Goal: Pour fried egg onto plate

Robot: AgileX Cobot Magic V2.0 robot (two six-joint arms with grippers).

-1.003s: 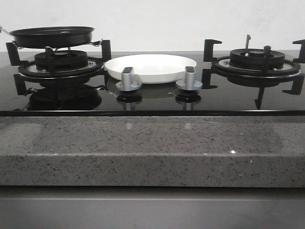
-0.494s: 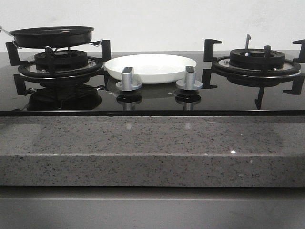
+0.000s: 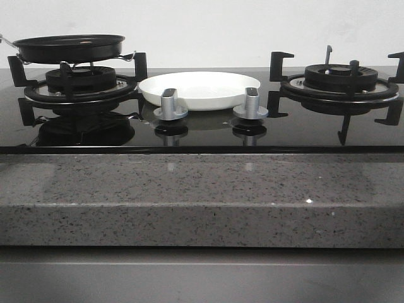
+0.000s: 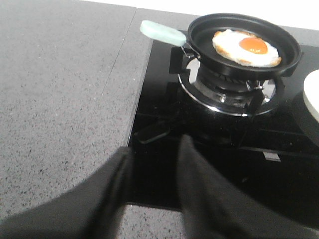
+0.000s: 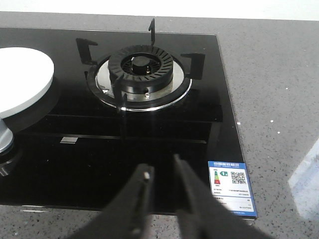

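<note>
The fried egg (image 4: pixel 246 47), white with an orange yolk, lies flat in a black frying pan (image 4: pixel 204 37) on the left burner. The pan's pale green handle (image 4: pixel 162 32) points away from the hob's middle. In the front view the pan (image 3: pixel 69 47) hides the egg behind its rim. The white plate (image 3: pixel 199 88) rests on the glass between the two burners, and its edge (image 4: pixel 313 94) shows beside the pan. My left gripper (image 4: pixel 156 147) hovers open and empty over the hob's near left corner, short of the pan. My right gripper (image 5: pixel 160 165) is open and empty over the hob's near right part, with the plate (image 5: pixel 22 77) off to the side.
Two metal knobs (image 3: pixel 170 104) (image 3: pixel 250 103) stand in front of the plate. The right burner (image 5: pixel 142 67) has raised black pan supports. An energy label (image 5: pixel 232 186) sits at the glass corner. Speckled grey stone counter (image 4: pixel 60 99) surrounds the hob.
</note>
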